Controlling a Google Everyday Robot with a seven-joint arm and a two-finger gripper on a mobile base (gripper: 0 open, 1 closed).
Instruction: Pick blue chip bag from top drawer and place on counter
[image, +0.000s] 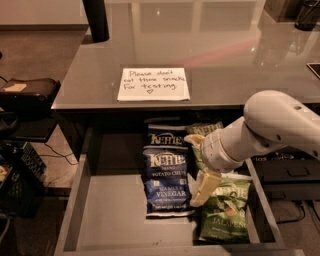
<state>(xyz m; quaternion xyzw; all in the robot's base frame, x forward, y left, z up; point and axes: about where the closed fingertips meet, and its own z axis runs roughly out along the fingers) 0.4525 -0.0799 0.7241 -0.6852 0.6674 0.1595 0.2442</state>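
While jaws gape wide along blue chip bag (166, 182) right edge, top drawer (107, 210) bare leftward

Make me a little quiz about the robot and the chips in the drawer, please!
1. True or false: the blue chip bag lies on the counter.
2. Where is the pincer? A: open, over the top drawer, just right of the blue chip bag. B: flat on the counter. C: lifting the blue chip bag up high.
3. What colour is the jalapeno bag?
Key: 1 false, it lies in the top drawer; 2 A; 3 green.
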